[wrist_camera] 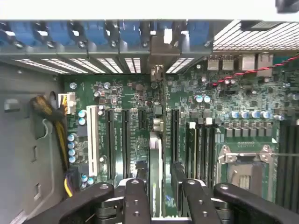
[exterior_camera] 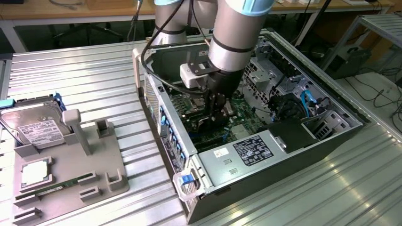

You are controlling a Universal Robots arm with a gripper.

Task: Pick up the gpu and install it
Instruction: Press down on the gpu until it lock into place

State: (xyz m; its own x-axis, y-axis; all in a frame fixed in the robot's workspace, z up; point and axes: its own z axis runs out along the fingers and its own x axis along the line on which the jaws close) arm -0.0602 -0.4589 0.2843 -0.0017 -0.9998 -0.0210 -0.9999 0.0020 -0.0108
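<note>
The gpu stands edge-on on the motherboard, a thin green card with its silver end bracket against the rear slot openings of the case. My gripper straddles the card's near end, and its black fingers flank the card with a narrow gap showing on one side, so the jaws stand open. In the exterior view the gripper reaches down into the open computer case, right above the gpu's dark block.
A grey fixture tray at the exterior view's left holds a silver hard drive, a processor chip and a RAM stick. Inside the case are a labelled power supply, a blue cable and the processor socket.
</note>
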